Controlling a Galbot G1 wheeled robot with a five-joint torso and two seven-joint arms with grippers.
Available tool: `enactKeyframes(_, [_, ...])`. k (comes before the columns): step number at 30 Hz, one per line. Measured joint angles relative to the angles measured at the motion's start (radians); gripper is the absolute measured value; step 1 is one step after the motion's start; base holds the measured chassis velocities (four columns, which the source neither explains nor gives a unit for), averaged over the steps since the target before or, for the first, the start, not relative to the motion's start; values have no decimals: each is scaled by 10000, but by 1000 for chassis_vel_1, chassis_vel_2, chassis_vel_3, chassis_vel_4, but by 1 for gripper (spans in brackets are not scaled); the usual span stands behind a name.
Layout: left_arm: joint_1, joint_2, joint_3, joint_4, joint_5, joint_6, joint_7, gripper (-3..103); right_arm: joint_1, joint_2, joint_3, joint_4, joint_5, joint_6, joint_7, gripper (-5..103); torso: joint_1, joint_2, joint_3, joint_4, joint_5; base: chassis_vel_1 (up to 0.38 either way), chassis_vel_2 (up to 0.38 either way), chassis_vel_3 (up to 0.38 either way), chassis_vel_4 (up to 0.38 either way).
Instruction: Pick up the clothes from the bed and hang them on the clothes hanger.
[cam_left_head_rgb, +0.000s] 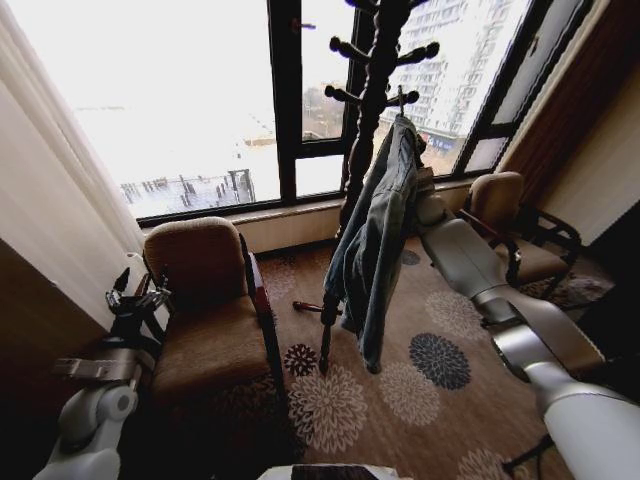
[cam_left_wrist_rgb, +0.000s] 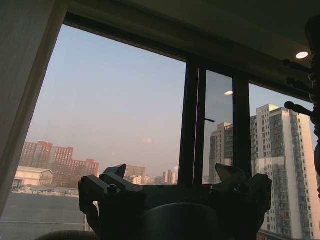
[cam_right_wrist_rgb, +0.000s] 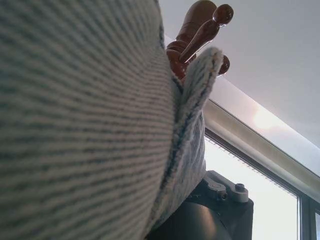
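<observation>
head view: the jacket (cam_left_head_rgb: 375, 240) hangs long-axis vertical from the coat stand (cam_left_head_rgb: 365, 130), at 12 o'clock. the right gripper (cam_left_head_rgb: 425, 185) sits just beside its collar, nearer; its fingers can't be told. the left gripper (cam_left_head_rgb: 135, 295), at 9 o'clock, is spread and empty.

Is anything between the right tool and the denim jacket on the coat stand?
Nothing visible. The right tool is up against the denim jacket, which hangs from the wooden coat stand; denim presses close against its wrist camera.

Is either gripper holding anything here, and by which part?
The right gripper is at the collar end of the denim jacket; a grasp cannot be confirmed. The left gripper is open, holding nothing.
</observation>
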Motion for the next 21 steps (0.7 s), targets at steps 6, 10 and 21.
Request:
enactKeyframes(6, [-17,6,17,22,2,0,12,100,-93,-52,64,24,-24,0,6,16,-1,1,0,0,-2,0,0,0,0])
enactKeyframes(10, [-9,3,14,22,4,0,33,100,-145,-58,99,31,-39,0,16,16,-1,0,0,-1,-3,0,0,0,0])
enactKeyframes(21, [9,-24,-12,22,5,-22,50,100,-213,34,83,79,-58,-39,130,14,-1,1,-1,-1,-3,0,0,0,0])
